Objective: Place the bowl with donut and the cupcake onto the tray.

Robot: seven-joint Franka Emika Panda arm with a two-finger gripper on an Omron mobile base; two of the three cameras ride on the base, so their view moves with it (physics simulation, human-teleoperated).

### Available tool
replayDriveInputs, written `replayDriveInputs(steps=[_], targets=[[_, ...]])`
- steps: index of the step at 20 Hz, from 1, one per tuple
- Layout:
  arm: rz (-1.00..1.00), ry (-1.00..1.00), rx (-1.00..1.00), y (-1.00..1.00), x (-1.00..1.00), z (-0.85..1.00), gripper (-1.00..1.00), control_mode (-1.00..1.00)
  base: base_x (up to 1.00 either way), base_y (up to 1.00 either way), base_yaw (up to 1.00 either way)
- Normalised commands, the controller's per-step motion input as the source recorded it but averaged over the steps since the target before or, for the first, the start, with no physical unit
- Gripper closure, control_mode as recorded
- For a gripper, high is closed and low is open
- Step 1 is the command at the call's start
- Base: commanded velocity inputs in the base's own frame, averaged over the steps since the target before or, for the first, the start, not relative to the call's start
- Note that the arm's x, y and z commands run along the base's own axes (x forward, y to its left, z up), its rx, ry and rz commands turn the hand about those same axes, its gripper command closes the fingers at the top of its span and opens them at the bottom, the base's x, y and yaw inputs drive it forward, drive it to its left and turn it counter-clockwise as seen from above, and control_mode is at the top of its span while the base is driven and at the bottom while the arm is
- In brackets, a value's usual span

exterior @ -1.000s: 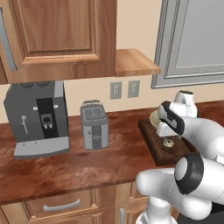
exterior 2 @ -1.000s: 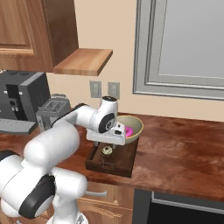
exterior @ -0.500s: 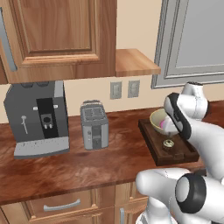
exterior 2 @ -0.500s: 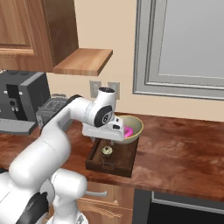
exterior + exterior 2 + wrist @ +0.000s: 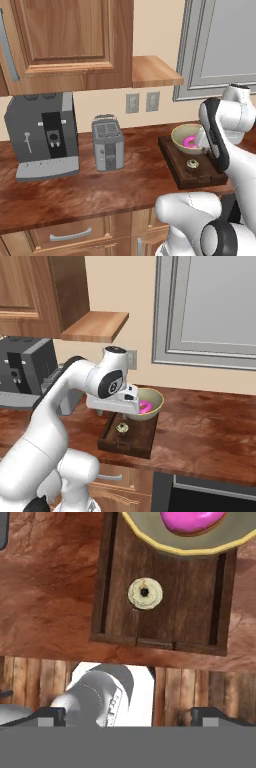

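Up went the gripper (image 5: 128,714), jaws wide and empty, leaving the cupcake (image 5: 145,593) mid-frame on the tray (image 5: 112,619) below the bowl (image 5: 150,537) with its donut (image 5: 192,521), so the job looked done.

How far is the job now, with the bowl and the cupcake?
It looks done: the bowl holding the donut sits on the tray, and the cupcake stands on its slats. The jaws stand open, holding nothing. Nothing appears left.

Brown wooden counter (image 5: 100,185); on it stand coffee machine (image 5: 42,134), toaster (image 5: 108,143) and tray (image 5: 192,170).
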Motion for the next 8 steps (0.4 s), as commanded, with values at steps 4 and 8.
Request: replayDriveInputs(steps=[4, 8], targets=[[0.0, -0.04, 0.0, 0.01, -0.55, 0.49, -1.0, -1.0, 0.0, 0.0, 0.0], [0.0, -0.03, 0.0, 0.08, -0.46, 0.46, -1.0, -1.0, 0.0, 0.0, 0.0]])
